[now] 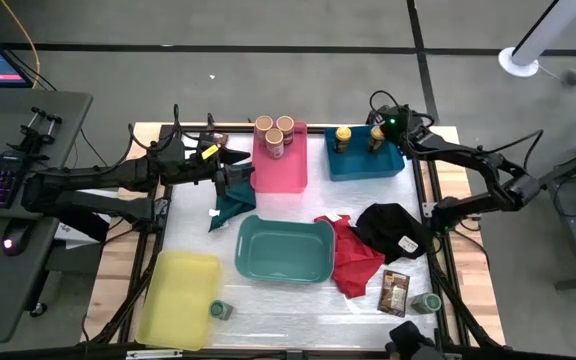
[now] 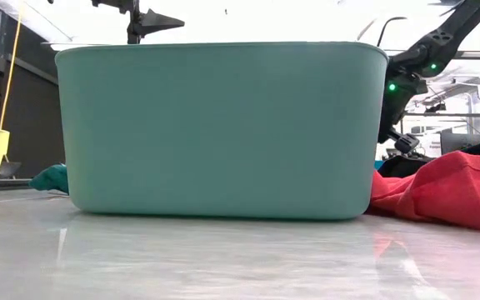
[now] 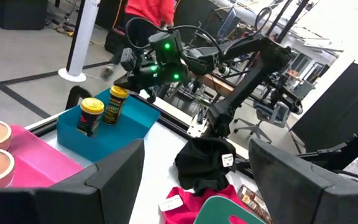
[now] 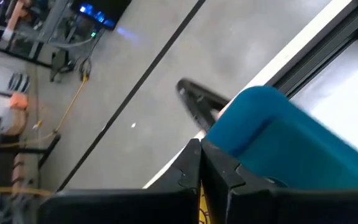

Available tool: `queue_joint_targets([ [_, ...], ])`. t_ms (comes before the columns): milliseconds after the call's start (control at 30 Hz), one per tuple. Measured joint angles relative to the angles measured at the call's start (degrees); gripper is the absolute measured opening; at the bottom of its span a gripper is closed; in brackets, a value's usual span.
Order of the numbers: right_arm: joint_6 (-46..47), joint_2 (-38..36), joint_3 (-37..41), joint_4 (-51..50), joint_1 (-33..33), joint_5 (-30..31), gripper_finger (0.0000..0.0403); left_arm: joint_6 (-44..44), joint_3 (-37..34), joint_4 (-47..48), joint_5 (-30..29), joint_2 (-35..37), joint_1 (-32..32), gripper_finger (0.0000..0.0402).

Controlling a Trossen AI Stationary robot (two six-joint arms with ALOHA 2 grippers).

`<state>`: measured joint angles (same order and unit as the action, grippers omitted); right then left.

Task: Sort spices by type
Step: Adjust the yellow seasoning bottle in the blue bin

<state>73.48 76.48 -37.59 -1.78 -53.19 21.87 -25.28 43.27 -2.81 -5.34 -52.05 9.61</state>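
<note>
Left gripper (image 1: 240, 178) hangs open and empty just left of the pink bin (image 1: 280, 172), which holds three tan jars (image 1: 274, 133). Right gripper (image 1: 380, 127) is clenched shut over the blue bin (image 1: 366, 163), by two yellow jars (image 1: 343, 138). Green jars (image 1: 221, 311) and (image 1: 431, 302) and a packet (image 1: 395, 293) sit on the table's near edge.

Teal bin (image 2: 215, 129): plastic, smooth, matt, soft sheen. Yellow bin (image 1: 178, 298): translucent plastic. Pink bin (image 1: 293, 170) and blue bin (image 3: 114, 134): opaque plastic (smooth). Red cloth (image 2: 448, 190): soft, matt, creased. Black cloth (image 3: 204, 165): matt fabric. Tabletop (image 2: 240, 258): glossy, reflective; wooden edges (image 1: 473, 290). Packet (image 1: 394, 293): glossy.
</note>
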Motion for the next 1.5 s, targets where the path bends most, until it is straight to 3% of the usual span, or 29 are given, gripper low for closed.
queue_joint_targets([
  [267, 1.1, 0.1, 0.1, 1.4, 3.1, -2.8, 0.0, 0.0, 0.0, 0.0, 0.0, 0.0, 0.0, 0.0275],
  [433, 0.1, -1.4, 0.2, -0.3, 5.6, 0.3, 0.0, 0.0, 0.0, 0.0, 0.0, 0.0, 0.0, 0.0275],
  [600, -0.4, -3.4, 0.2, -9.4, 7.4, 5.3, 0.0, 0.0, 0.0, 0.1, 0.0, 0.0, 0.0, 0.0275],
  [1033, 1.3, -3.6, 0.1, -13.9, 9.3, 5.4, 0.0, 0.5, 0.0, 0.2, 0.0, 0.0, 0.0, 0.0275],
  [1500, -0.3, 2.0, 0.1, -3.6, 9.6, 0.8, 0.0, 0.5, 0.0, 0.2, 0.0, 0.0, 0.0, 0.0275],
])
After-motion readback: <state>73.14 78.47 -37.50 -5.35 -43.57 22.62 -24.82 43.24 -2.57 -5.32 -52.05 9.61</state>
